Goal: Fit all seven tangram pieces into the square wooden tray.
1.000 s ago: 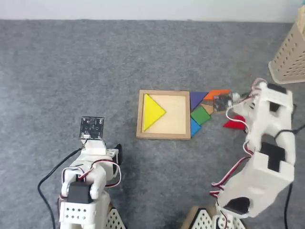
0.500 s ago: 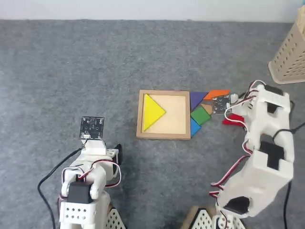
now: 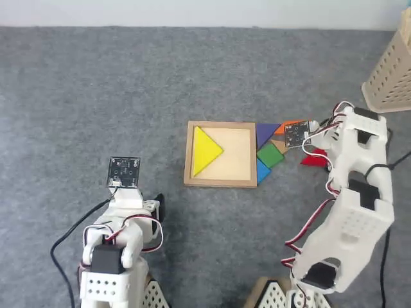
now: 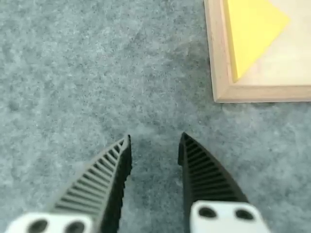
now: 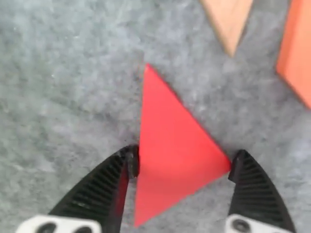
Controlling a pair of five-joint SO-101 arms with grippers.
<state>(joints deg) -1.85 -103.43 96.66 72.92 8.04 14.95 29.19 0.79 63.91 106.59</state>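
Just now the right gripper (image 5: 184, 162) is straddling the red triangle (image 5: 167, 145). Its jaws are standing wide, one fingertip at each side of the piece, pinching it across the width. Just beyond its fingertips a plain wooden triangle (image 5: 227, 17) and an orange piece (image 5: 297, 48) are lying loose. The square wooden tray (image 3: 221, 124), holding only the yellow triangle (image 3: 205, 150), is sitting well away from this gripper. The left gripper (image 4: 155, 141) is hovering slightly parted and empty over the carpet (image 4: 73, 73), the tray's corner a little ahead of it, presumably keeping clear.
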